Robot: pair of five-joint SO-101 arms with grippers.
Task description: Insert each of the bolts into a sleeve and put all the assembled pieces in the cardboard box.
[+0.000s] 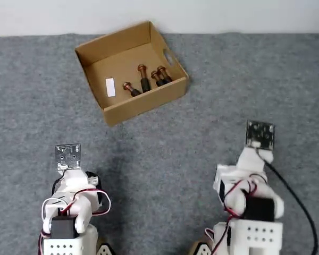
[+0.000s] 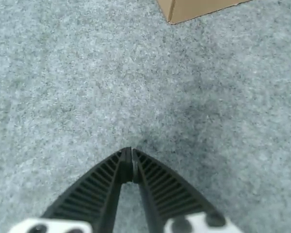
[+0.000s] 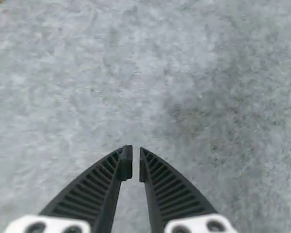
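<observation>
Four copper-headed bolts in black sleeves (image 1: 146, 79) lie inside the open brown cardboard box (image 1: 143, 103), well ahead of both arms. It is nearer the left gripper (image 2: 131, 158), jaws closed, empty. Right gripper (image 3: 132, 158) jaws a slit apart, empty. Task looks finished.

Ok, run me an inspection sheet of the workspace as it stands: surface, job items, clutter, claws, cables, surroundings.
Surface: grey carpet-like mat across the table.
Job's things: open brown cardboard box at the far side; four copper-headed bolts in black sleeves lie on its floor.
Clutter: white rectangular label on the box floor; nothing seen loose on the mat.
Claws: left claw shut, empty, over bare mat; right claw shut but for a sliver, empty, over bare mat.
Cables: black cable trails from the right arm; red and white wires loop on the left arm.
Surroundings: white wall strip beyond the mat.
</observation>
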